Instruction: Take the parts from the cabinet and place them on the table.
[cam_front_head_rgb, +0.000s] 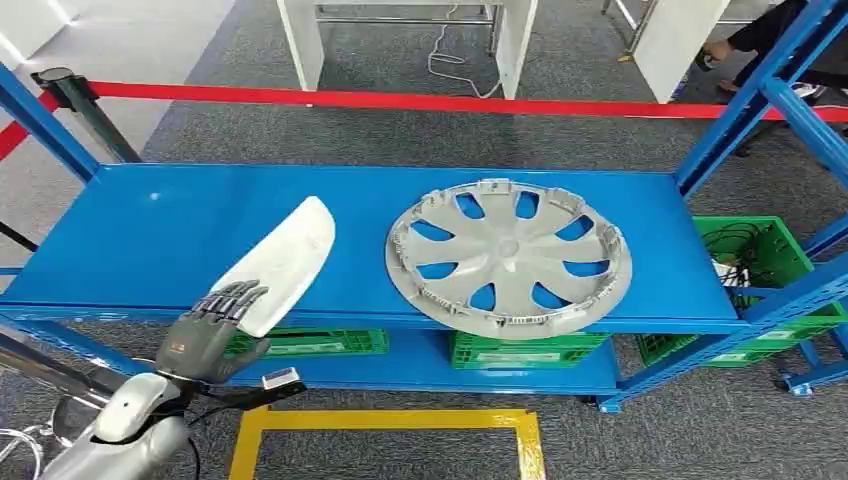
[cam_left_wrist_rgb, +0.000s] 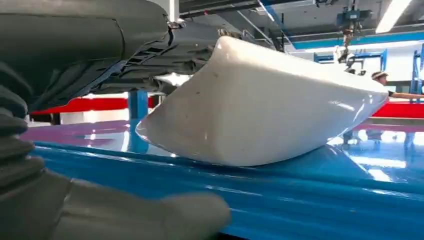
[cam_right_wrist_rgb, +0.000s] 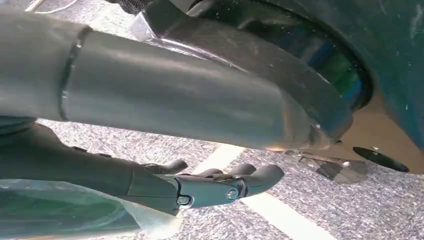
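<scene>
Here the blue shelf (cam_front_head_rgb: 150, 225) of a steel rack runs across the head view, its painted top glossy enough to mirror light. Two parts lie on it. A white cover (cam_front_head_rgb: 283, 260), long and curved, rests near the front edge on the robot's left; a grey hubcap (cam_front_head_rgb: 508, 258) lies flat just right of the middle, well apart from the cover, its rim slightly over the front edge. The left hand (cam_front_head_rgb: 212, 325) reaches up from below and its dark fingers (cam_front_head_rgb: 232, 298) lie over the near end of the cover; in the left wrist view the cover (cam_left_wrist_rgb: 260, 107) sits on the shelf (cam_left_wrist_rgb: 310, 195) with fingers above it and the thumb (cam_left_wrist_rgb: 125, 217) low in front, so the hand brackets the part, though whether it grips tightly I cannot tell. The right hand (cam_right_wrist_rgb: 210, 187) hangs over the floor with its fingers held out nearly straight, holding nothing.

Beneath the shelf a lower blue level carries green crates (cam_front_head_rgb: 525, 350), and another green crate (cam_front_head_rgb: 770, 255) stands to the right. Yellow tape (cam_front_head_rgb: 390, 425) marks a rectangle on the grey carpet (cam_front_head_rgb: 700, 430). Behind the rack a red barrier belt (cam_front_head_rgb: 400, 100) stretches from a post (cam_front_head_rgb: 85, 105), past white table legs (cam_front_head_rgb: 300, 40). A person (cam_front_head_rgb: 750, 40) is at the far right.
</scene>
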